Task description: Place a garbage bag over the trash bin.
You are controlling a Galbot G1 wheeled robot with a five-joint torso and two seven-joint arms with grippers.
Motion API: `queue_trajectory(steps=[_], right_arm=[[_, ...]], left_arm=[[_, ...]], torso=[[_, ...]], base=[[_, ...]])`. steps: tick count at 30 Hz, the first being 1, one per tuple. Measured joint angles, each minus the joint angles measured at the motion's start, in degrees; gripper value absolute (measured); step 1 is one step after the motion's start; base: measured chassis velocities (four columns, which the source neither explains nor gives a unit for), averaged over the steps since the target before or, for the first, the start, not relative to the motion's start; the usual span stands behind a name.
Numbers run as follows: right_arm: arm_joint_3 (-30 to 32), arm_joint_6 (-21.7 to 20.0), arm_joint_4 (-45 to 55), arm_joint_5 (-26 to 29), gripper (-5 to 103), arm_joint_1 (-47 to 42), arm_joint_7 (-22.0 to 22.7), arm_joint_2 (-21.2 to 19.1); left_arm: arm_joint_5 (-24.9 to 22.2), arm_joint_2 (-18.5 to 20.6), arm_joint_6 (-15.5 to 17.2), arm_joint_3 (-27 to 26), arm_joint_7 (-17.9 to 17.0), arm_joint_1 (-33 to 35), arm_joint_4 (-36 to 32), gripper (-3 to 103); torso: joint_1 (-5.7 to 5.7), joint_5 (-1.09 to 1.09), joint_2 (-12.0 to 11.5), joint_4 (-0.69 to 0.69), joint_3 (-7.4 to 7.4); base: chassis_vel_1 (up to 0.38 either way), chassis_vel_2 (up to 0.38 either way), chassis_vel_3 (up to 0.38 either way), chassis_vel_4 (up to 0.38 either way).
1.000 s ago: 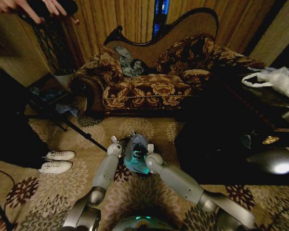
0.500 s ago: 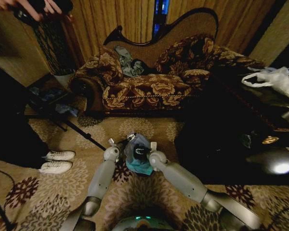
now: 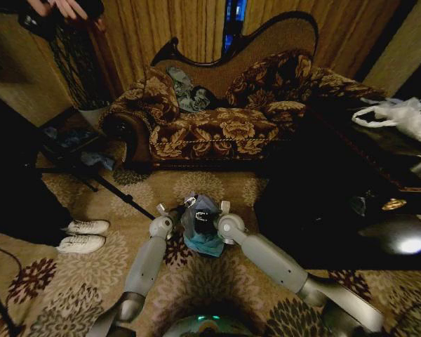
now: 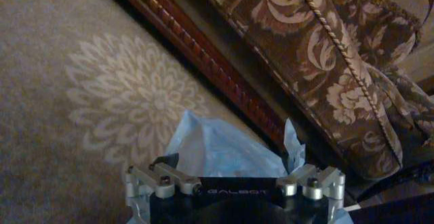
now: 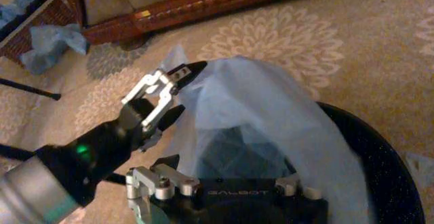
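The left hand (image 3: 174, 209) is reaching in low over the patterned carpet (image 3: 91, 270), and in the right wrist view (image 5: 178, 79) its fingers are standing open at the raised edge of the garbage bag (image 5: 271, 117). The right hand (image 3: 223, 209) is sitting just across from it on the far side of the bag (image 3: 200, 217), touching the film; its fingers are parted wide, showing at the bottom of its own camera's view.

The bag is lying between the two hands, draped over the trash bin (image 5: 379, 158), which is standing on the carpet in front of the floral sofa (image 3: 224, 119). Only a curved slice of the bin's dark rim is showing beside the bag; the rest is being covered by film or cut off at the picture's edge. From the left wrist the bag (image 4: 220, 150) is rising as a crumpled peak just beyond the hand.

The bag is looking pale blue, thin, translucent and wrinkled.
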Motion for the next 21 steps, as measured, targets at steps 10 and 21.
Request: queue_trajectory(steps=[10, 21], right_arm=[[0.72, 0.46, 0.65, -3.97, 100, 0.67, -1.52, 0.53], [1.02, 1.19, -1.83, -7.68, 100, 4.26, -2.80, 2.62]], left_arm=[[-0.14, -0.02, 0.02, -0.04, 0.53, 0.76, -0.02, 100], [0.22, 0.54, 0.06, -0.31, 2.92, 2.27, -0.56, 100]], torso=[[0.00, 0.00, 0.00, 0.00, 0.00], [0.00, 0.00, -0.02, 0.00, 0.00]], base=[[0.000, 0.000, 0.000, 0.000], [0.000, 0.000, 0.000, 0.000]])
